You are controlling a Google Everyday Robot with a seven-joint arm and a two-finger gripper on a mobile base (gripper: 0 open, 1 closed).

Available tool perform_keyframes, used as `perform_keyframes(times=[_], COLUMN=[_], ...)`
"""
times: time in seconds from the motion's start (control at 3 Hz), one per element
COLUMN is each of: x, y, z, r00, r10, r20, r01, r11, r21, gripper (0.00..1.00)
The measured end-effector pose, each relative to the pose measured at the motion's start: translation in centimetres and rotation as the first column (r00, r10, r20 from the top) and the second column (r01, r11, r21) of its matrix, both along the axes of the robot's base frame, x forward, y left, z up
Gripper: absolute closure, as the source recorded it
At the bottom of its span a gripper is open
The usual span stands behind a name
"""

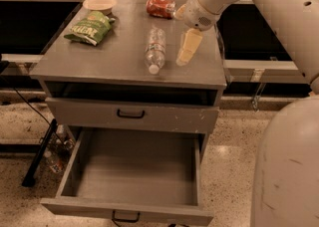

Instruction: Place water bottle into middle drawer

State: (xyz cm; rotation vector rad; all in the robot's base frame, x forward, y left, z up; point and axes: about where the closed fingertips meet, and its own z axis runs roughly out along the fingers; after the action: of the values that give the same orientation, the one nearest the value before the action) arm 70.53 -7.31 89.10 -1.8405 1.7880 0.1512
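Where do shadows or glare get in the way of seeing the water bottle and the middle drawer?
Camera view: warm, dim light; no strong glare on the water bottle, lying on the cabinet top beside the gripper; the middle drawer is evenly lit inside; deep shadow fills the slot under the top.

On the cabinet top (114,59), the water bottle (155,50) lies mid-frame, the gripper (188,48) just right of it. Chip bag (89,27) and bowl (99,4) sit upper left, can (160,8) behind the bottle. The middle drawer (75,205) juts out at bottom.
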Motion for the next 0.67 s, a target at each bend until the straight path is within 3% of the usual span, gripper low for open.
perform_keyframes(times=[0.67], x=[2.4], y=[1.1], z=[-0.6], r00=[0.9964], r10=[0.078], r20=[0.034], r01=[-0.081], r11=[0.993], r21=[0.086], gripper=[0.0])
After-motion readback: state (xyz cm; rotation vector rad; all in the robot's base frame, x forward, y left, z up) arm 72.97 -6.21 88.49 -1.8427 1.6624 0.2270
